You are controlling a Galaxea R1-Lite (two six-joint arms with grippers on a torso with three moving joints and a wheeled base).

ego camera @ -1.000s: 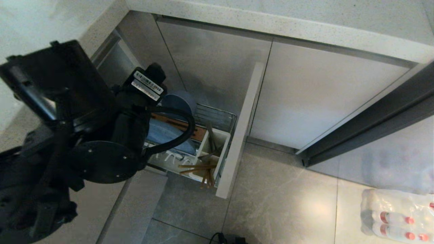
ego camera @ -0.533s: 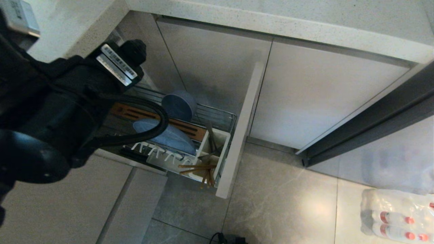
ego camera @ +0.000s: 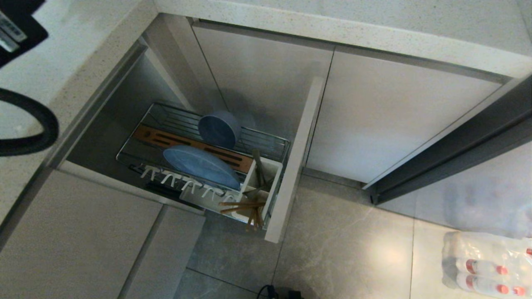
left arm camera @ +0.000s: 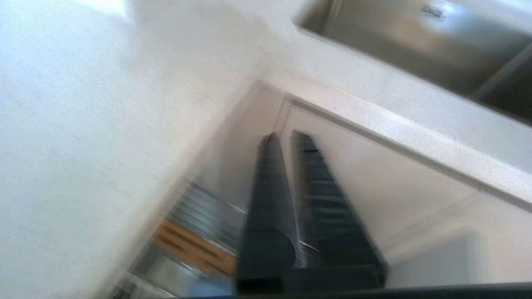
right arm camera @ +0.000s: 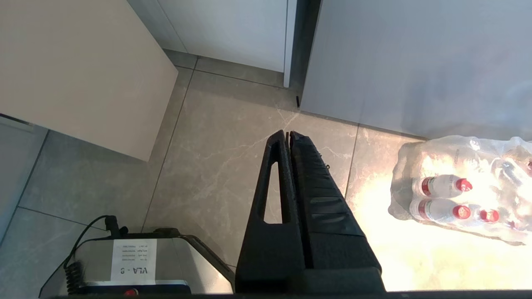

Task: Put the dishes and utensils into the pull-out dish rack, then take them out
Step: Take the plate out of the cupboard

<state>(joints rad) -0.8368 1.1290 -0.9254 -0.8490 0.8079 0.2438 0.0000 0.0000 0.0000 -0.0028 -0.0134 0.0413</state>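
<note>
The pull-out dish rack [ego camera: 274, 143] stands pulled out below the counter. A light-blue plate [ego camera: 201, 166] leans on edge in its white prongs. The blue-grey bowl [ego camera: 219, 129] rests tilted against the back wires, behind the wooden strip [ego camera: 153, 136]. In the white caddy [ego camera: 272, 166] lie the chopsticks [ego camera: 243, 205], and a fork [ego camera: 258, 165] stands upright. My left gripper [left arm camera: 286, 139] is shut and empty, high above the rack near the counter edge; only a piece of that arm [ego camera: 12, 25] shows in the head view. My right gripper [right arm camera: 288, 133] hangs shut over the floor.
The rack's beige front panel [ego camera: 297, 158] juts out over the floor tiles. A speckled countertop [ego camera: 332, 25] runs above, with a sink [left arm camera: 415, 41] set in it. A wrapped pack of bottles [ego camera: 486, 265] lies on the floor at the right. My base [right arm camera: 133, 261] sits below the right arm.
My left arm has risen from over the rack and swung off to the upper left of the head view. Its gripper has gone from open to shut. The plate stays in the prongs.
</note>
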